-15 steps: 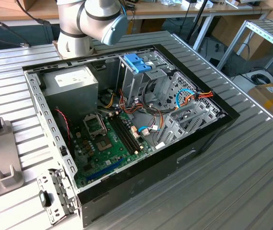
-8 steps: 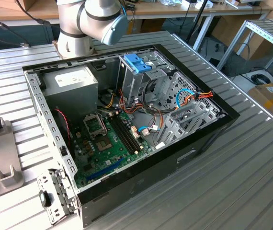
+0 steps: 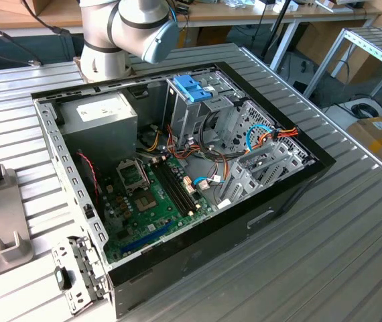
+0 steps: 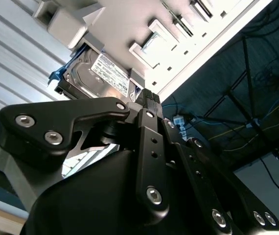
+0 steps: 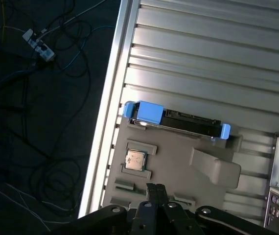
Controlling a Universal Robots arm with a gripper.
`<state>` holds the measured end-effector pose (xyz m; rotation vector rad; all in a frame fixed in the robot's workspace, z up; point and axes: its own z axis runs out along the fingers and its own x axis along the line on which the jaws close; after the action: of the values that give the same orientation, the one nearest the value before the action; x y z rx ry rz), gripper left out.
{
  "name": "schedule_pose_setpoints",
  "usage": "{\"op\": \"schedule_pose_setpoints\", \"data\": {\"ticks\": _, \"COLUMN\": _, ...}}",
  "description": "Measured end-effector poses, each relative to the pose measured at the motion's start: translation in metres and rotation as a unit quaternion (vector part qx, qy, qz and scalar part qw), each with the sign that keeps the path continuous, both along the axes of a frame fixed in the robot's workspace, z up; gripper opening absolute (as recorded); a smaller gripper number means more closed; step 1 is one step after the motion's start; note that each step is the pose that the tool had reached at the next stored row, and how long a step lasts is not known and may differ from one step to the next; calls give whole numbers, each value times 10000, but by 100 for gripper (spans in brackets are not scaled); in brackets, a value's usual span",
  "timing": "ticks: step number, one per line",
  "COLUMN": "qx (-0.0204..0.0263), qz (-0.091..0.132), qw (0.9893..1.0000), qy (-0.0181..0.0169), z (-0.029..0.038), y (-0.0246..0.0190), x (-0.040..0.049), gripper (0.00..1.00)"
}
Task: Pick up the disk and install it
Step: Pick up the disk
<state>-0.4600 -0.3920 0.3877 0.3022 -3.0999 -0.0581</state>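
A wide silver metal table (image 3: 352, 228) with long ribs held everything. On it lay a big black computer case (image 3: 258, 221) with its side off. Inside the case were a grey metal power box (image 3: 100, 117), a flat green circuit board (image 3: 144, 208) and a blue plastic latch piece (image 3: 192, 87) on top of the metal drive cage. The thick silver and blue robot arm (image 3: 137, 27) stood on the table behind the case.

In both wrist views, a flat grey plastic tray (image 5: 178, 161) (image 4: 129, 19) with raised holders lay on the table, close to the table's edge. The dark metal disk with a white label and a light-blue plastic frame (image 5: 188, 122) (image 4: 93, 78) stood on its long edge in a slot at one side of that tray. It was outside the computer case.

The black metal gripper (image 5: 155, 187) (image 4: 149, 94) hung in the air above the tray, near the disk but apart from it. Its two thin fingers were pressed tight together with no gap. It held nothing and touched nothing.

A small square silver chip (image 5: 135, 158) sat in a pocket of the tray, between the disk and the gripper in the first wrist view
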Motion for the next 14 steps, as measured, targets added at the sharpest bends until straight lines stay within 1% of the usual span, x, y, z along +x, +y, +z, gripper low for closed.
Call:
{"op": "schedule_pose_setpoints", "data": {"ticks": 3, "qx": 0, "qz": 125, "qw": 9999, "qy": 0, "z": 0, "y": 0, "x": 0, "gripper": 10}}
{"op": "schedule_pose_setpoints", "data": {"ticks": 4, "qx": 0, "qz": 200, "qw": 9998, "qy": 0, "z": 0, "y": 0, "x": 0, "gripper": 10}}
{"op": "schedule_pose_setpoints", "data": {"ticks": 7, "qx": 0, "qz": 325, "qw": 9995, "qy": 0, "z": 0, "y": 0, "x": 0, "gripper": 10}}
{"op": "schedule_pose_setpoints", "data": {"ticks": 14, "qx": 0, "qz": 494, "qw": 9988, "qy": 0, "z": 0, "y": 0, "x": 0, "gripper": 10}}
